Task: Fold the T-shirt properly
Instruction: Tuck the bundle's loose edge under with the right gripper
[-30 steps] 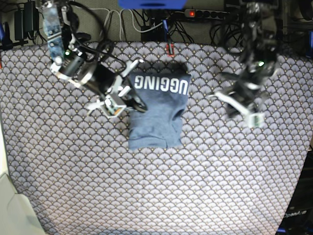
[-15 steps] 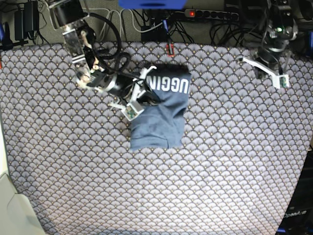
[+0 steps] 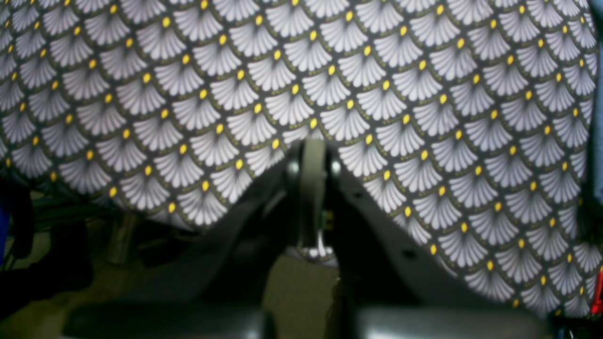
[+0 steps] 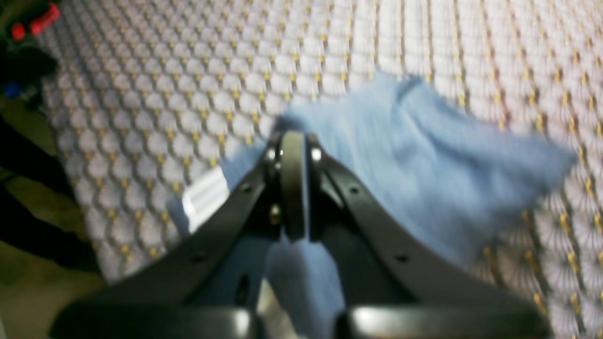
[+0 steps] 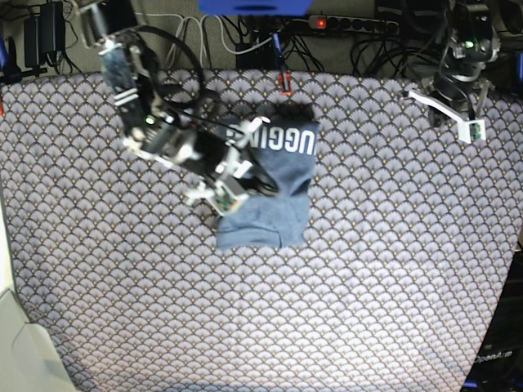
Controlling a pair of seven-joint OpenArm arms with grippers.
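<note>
T-shirt (image 5: 274, 184) lies folded compact, just above table centre, lettering at its 12 o'clock edge. Right gripper (image 5: 233, 175) is over the shirt's middle; the wrist view shows its jaws closed with blue cloth bunched beneath — whether any is pinched, cannot tell. Judgement: press or drag flat, low and slow, so the layers stay aligned. Left gripper (image 5: 458, 118) sits clenched and empty at 2 o'clock, well apart. Tablecloth (image 5: 368, 310) is bare around — nothing obstructs.
</note>
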